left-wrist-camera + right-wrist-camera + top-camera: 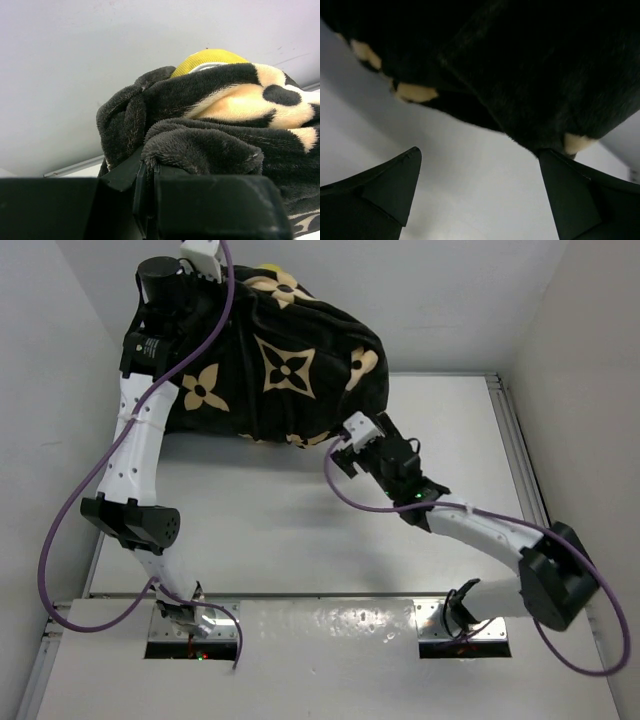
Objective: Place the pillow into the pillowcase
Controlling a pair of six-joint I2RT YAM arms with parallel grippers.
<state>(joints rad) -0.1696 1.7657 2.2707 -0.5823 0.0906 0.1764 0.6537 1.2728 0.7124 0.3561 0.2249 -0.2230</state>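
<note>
The black pillowcase (285, 365) with tan flower prints hangs bunched at the back of the table, held up at its upper left corner. My left gripper (205, 262) is shut on a fold of the pillowcase (200, 145); the jaws (149, 162) pinch the dark plush. Only a yellow-piped edge of the pillow (207, 56) pokes out of the fabric, seen from above as a small yellow bit of pillow (268, 272). My right gripper (338, 440) is open at the pillowcase's lower right edge. In the right wrist view that gripper (477, 165) holds nothing, and the pillowcase (520, 75) hangs just above, brushing the right fingertip (560, 170).
The white table (300, 530) lies under the hanging fabric. Grey walls close in at the back and both sides. Purple cables loop from both arms. A metal rail (515, 440) runs along the table's right edge.
</note>
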